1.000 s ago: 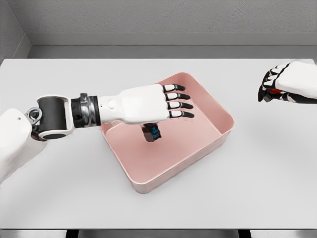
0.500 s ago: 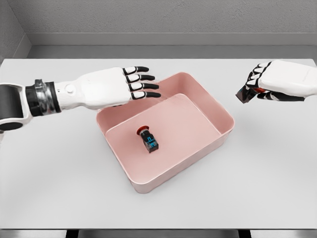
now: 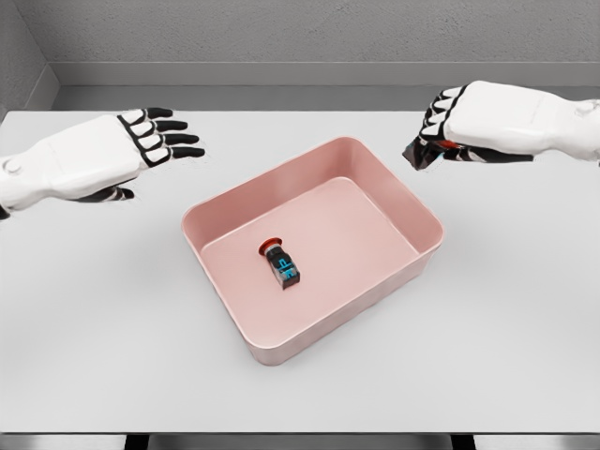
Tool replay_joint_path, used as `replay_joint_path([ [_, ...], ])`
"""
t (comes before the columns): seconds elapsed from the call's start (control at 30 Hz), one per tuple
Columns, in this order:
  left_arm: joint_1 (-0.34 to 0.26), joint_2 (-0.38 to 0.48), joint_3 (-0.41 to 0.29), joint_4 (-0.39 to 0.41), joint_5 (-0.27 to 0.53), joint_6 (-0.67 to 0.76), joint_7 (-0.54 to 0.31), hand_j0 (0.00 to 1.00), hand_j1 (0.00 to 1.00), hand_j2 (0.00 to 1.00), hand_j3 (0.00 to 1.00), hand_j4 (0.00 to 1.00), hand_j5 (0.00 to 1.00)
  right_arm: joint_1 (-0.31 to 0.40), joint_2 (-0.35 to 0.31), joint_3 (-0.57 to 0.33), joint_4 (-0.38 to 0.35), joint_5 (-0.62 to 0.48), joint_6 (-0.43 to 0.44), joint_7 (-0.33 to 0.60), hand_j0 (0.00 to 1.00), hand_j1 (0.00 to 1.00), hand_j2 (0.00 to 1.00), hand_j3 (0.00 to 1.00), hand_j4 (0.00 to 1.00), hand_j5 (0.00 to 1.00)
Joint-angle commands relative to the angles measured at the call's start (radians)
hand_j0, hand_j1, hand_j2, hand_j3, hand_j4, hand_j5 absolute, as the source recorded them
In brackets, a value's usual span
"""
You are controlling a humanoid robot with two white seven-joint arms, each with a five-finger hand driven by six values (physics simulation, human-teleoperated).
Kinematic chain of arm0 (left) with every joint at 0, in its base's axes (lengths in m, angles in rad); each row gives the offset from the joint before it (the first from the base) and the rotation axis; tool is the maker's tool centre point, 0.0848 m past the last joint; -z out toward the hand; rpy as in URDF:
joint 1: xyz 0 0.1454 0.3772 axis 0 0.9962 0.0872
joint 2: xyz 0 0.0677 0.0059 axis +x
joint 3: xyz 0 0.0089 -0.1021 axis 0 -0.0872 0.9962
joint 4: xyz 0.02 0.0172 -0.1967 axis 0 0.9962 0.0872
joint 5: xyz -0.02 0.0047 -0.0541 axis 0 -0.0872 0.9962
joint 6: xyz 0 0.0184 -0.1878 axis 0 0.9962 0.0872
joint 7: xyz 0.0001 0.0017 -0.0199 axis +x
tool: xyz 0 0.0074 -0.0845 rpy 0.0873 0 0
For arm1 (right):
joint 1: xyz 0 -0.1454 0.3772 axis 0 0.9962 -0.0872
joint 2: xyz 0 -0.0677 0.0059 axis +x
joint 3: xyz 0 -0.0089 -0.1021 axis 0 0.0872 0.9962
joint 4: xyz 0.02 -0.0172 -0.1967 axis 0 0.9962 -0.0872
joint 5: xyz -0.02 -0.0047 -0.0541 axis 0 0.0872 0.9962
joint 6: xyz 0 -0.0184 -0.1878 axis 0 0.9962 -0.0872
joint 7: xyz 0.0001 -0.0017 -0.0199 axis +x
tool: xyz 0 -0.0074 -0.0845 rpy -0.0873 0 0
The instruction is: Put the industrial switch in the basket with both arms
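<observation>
A pink rectangular basket (image 3: pixel 427 220) sits in the middle of the white table. On its floor lies one industrial switch (image 3: pixel 280 262), black with a red button and blue marks. My left hand (image 3: pixel 155 136) hovers left of the basket, fingers spread and empty. My right hand (image 3: pixel 433 141) is above the table just off the basket's far right corner, fingers curled round a second dark switch (image 3: pixel 424 150) with a bit of red showing.
The white table (image 3: pixel 112 309) ends at a front edge near the picture's bottom. A grey wall runs behind the table's far edge.
My left hand has pulled back from above the basket to its left, leaving the switch lying inside. The right hand has moved left toward the basket with its switch.
</observation>
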Motion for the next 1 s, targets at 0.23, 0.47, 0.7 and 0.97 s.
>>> replay_joint_path([
  [0.23, 0.026, 0.018, 0.034, 0.001, 0.016, 0.001, 0.004, 1.00, 1.00, 1.00, 1.00, 1.00, 1.00, -0.075, 0.128, 0.213, 0.000, -0.004, 0.096, -0.004, 1.00, 1.00, 1.00, 1.00, 1.00, 1.00],
  [0.47, 0.028, 0.021, 0.034, 0.003, 0.017, 0.001, 0.003, 1.00, 1.00, 1.00, 1.00, 1.00, 1.00, -0.076, 0.125, 0.212, 0.000, -0.002, 0.104, -0.005, 1.00, 1.00, 1.00, 1.00, 1.00, 1.00],
  [0.7, 0.028, 0.022, 0.034, 0.003, 0.024, 0.001, 0.004, 1.00, 1.00, 1.00, 1.00, 1.00, 1.00, -0.079, 0.125, 0.207, 0.000, -0.002, 0.105, -0.005, 1.00, 1.00, 1.00, 1.00, 1.00, 1.00],
  [0.97, 0.032, 0.027, 0.032, 0.023, 0.033, 0.001, -0.002, 1.00, 1.00, 1.00, 1.00, 1.00, 1.00, -0.069, 0.010, 0.087, 0.000, -0.002, 0.105, -0.070, 1.00, 1.00, 1.00, 1.00, 1.00, 1.00],
])
